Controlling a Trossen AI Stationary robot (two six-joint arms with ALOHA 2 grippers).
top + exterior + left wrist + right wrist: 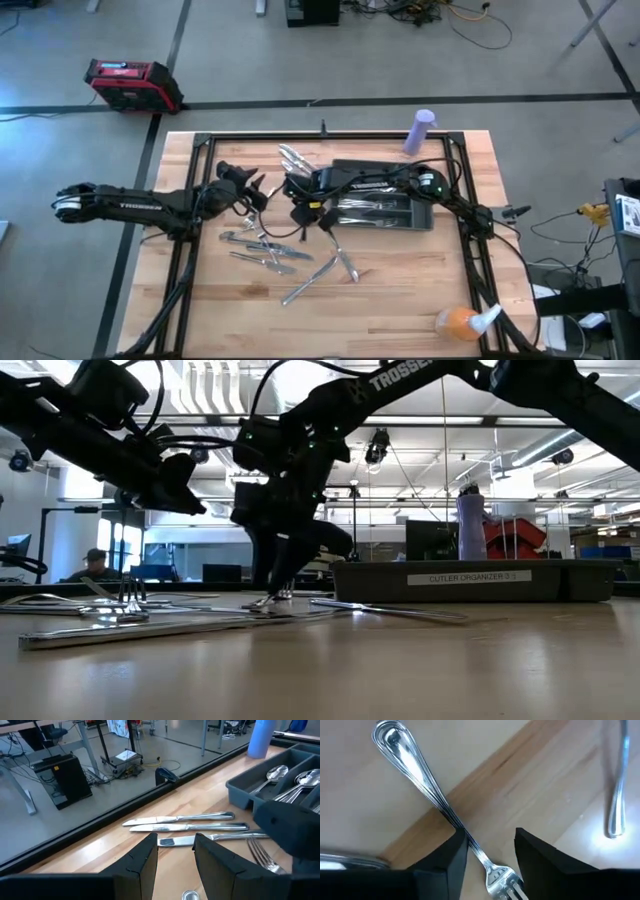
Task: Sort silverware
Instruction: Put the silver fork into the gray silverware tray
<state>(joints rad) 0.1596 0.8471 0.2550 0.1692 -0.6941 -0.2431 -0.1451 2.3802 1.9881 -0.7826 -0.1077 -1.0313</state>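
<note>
A: Counter (400, 290), light wood, dark frame. Both arms over its middle.

B: Tray?

A: Dark grey organizer tray (420, 220) right of centre, spoons (280, 771) and other pieces lying in its compartments. Purple bottle (421, 131) beyond it at the far edge, orange spray bottle (462, 322) at the near right corner.

B: Loose silverware?

A: Scattered left of the tray. Three knives (185, 826) side by side near the far edge; a cluster of pieces (262, 248) further forward, between the arms and the near edge.

B: Right pincer?

A: Right pincer (487, 851) down at the counter just left of the tray, fingers apart, straddling the neck of a fork (427, 790) lying flat. Not closed on it.

B: Left?

A: Left pincer (175, 855) held above the counter near the knives, open, holding nothing.
</note>
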